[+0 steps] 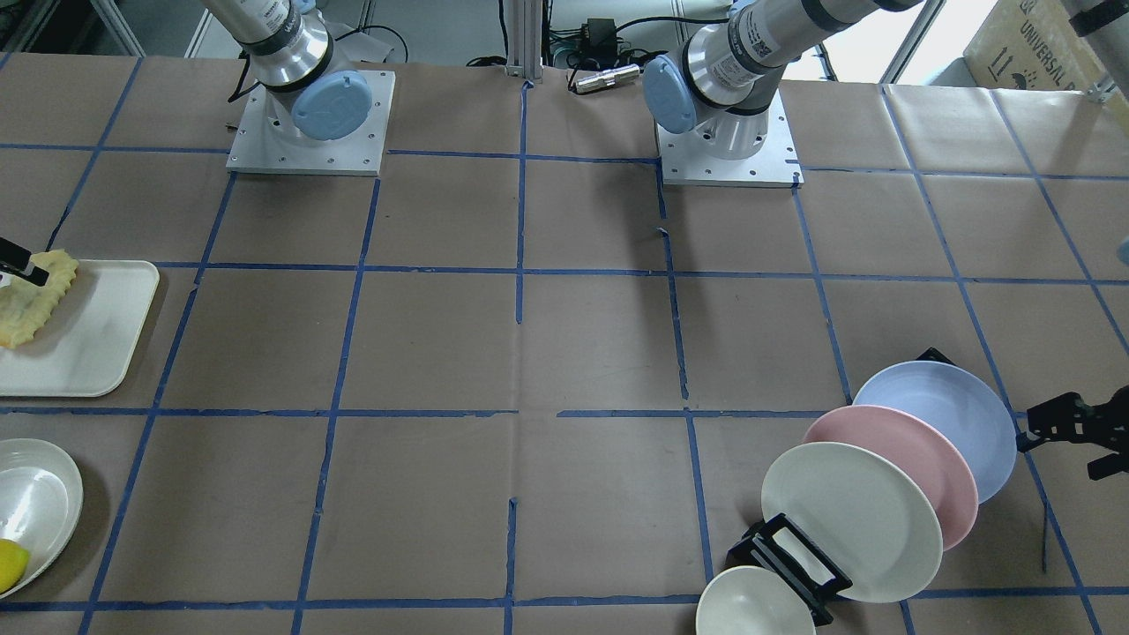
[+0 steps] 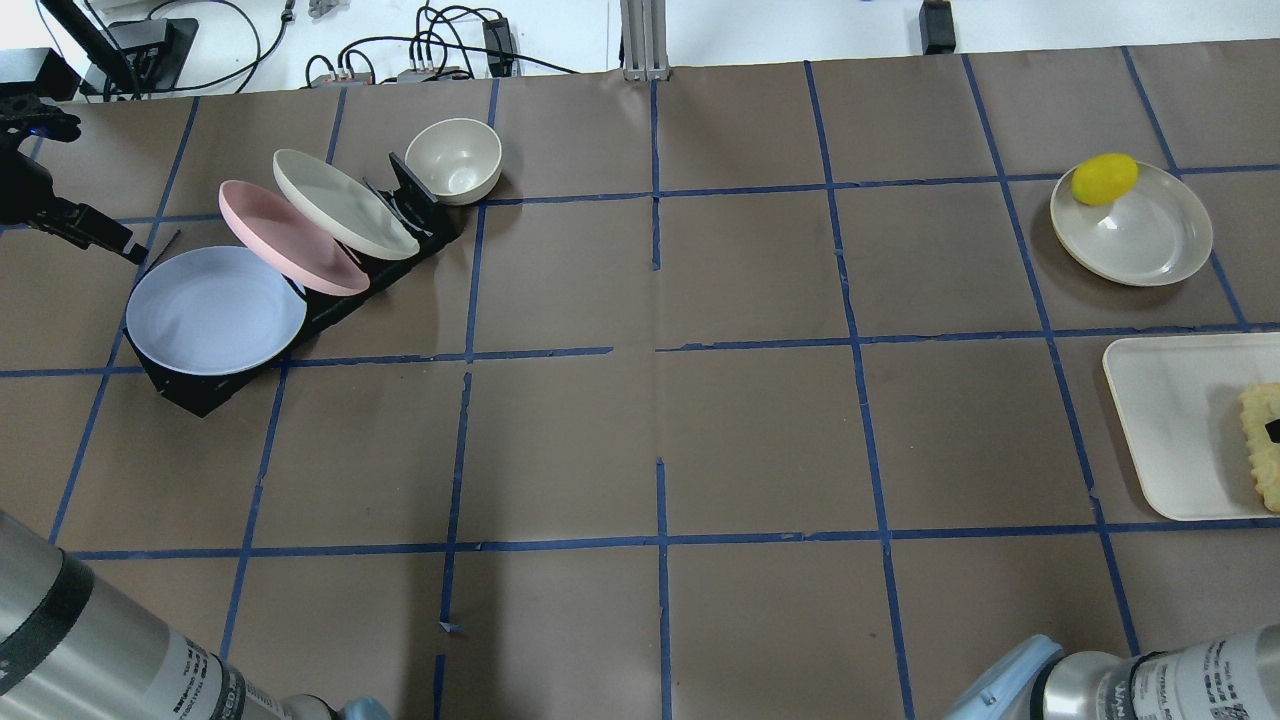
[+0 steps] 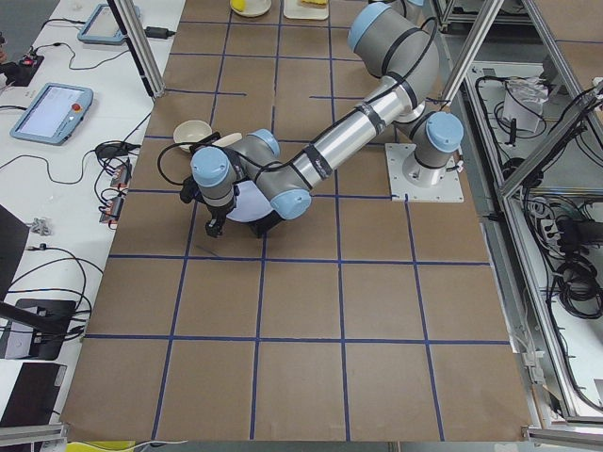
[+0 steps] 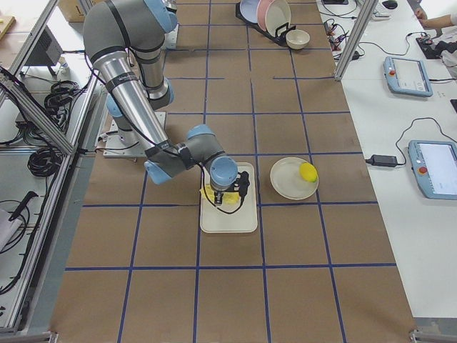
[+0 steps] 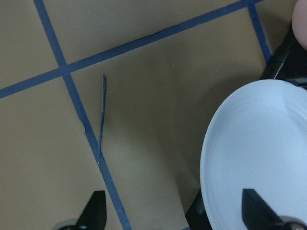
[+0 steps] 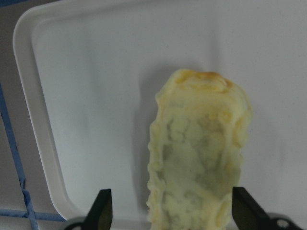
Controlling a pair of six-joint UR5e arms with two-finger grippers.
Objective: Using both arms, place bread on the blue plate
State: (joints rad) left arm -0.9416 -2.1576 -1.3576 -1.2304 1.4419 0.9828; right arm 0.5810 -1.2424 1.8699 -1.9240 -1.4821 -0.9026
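Note:
The bread (image 6: 196,153) lies on a white tray (image 6: 86,96) at the table's right end; it also shows in the front view (image 1: 35,295) and the overhead view (image 2: 1262,440). My right gripper (image 6: 172,208) is open right above it, one finger on each side of the loaf with a gap. The blue plate (image 2: 215,310) leans at the near end of a black rack (image 2: 200,395). My left gripper (image 5: 175,211) is open at the plate's outer edge. In the left wrist view the rim of the blue plate (image 5: 259,158) lies between the fingers. Neither gripper holds anything.
A pink plate (image 2: 285,235) and a cream plate (image 2: 340,200) lean in the same rack, with a cream bowl (image 2: 453,160) behind it. A cream plate (image 2: 1140,235) with a yellow lemon-like thing (image 2: 1104,178) sits beyond the tray (image 2: 1170,420). Blue tape lines cross the brown table.

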